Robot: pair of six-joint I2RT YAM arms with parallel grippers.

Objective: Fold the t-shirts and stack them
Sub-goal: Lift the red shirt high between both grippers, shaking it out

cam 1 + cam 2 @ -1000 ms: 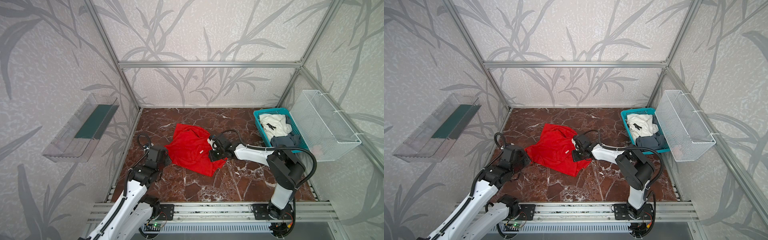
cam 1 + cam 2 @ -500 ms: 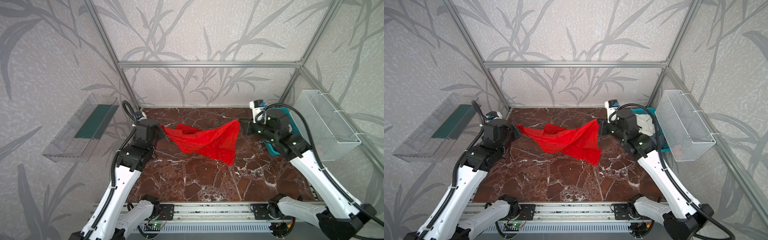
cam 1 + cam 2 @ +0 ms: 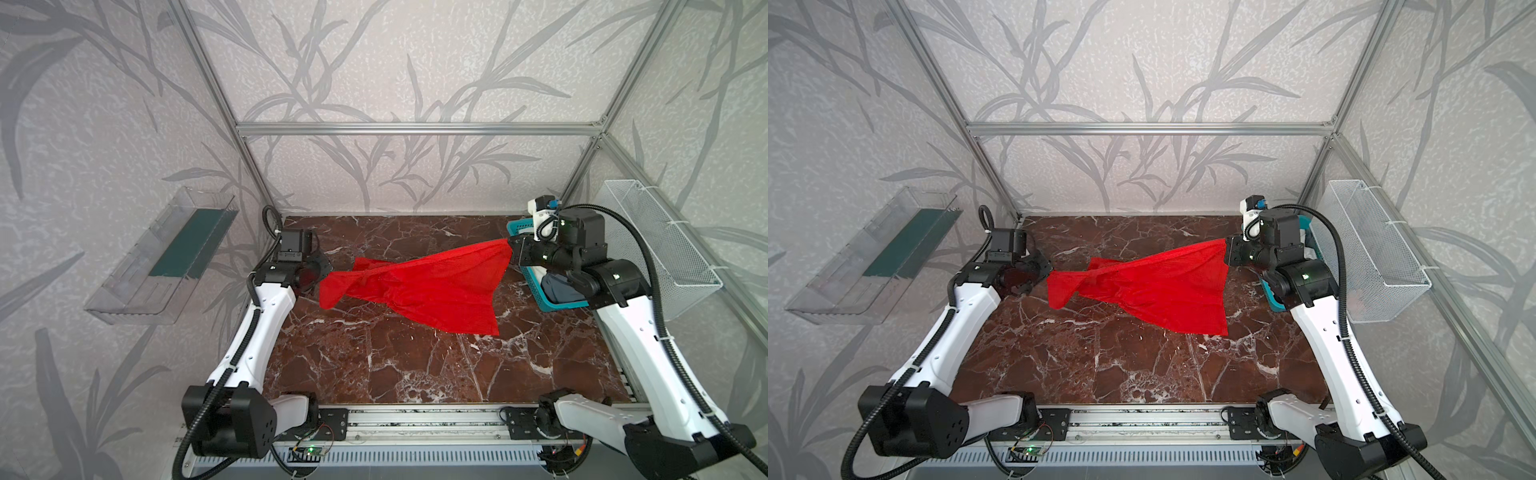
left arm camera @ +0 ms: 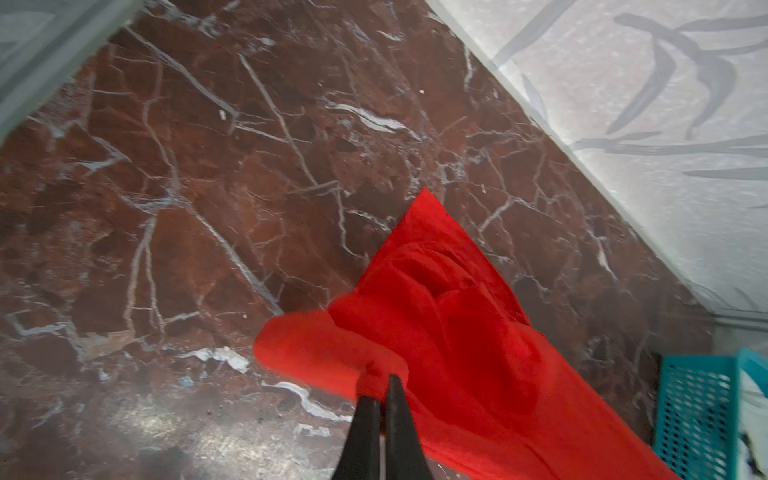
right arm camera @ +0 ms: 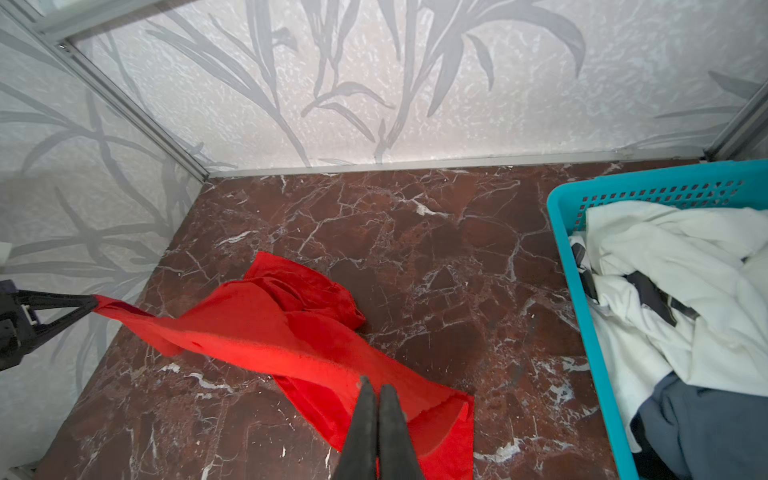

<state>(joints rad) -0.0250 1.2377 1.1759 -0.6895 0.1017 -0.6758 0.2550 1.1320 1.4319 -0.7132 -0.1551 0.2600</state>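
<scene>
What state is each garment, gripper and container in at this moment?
left gripper: shut on one end of the red t-shirt
right gripper: shut on its opposite end
red t-shirt: unfolded, held up and stretched between both grippers, lower edge hanging loose
white t-shirt: crumpled in the teal basket
grey-blue t-shirt: crumpled in that basket, beside the white one
teal basket: holds those two garments

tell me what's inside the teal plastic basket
The teal plastic lattice basket holds a crumpled white t-shirt with black marks and a bunched grey-blue garment. Anything beneath them is covered.
</scene>
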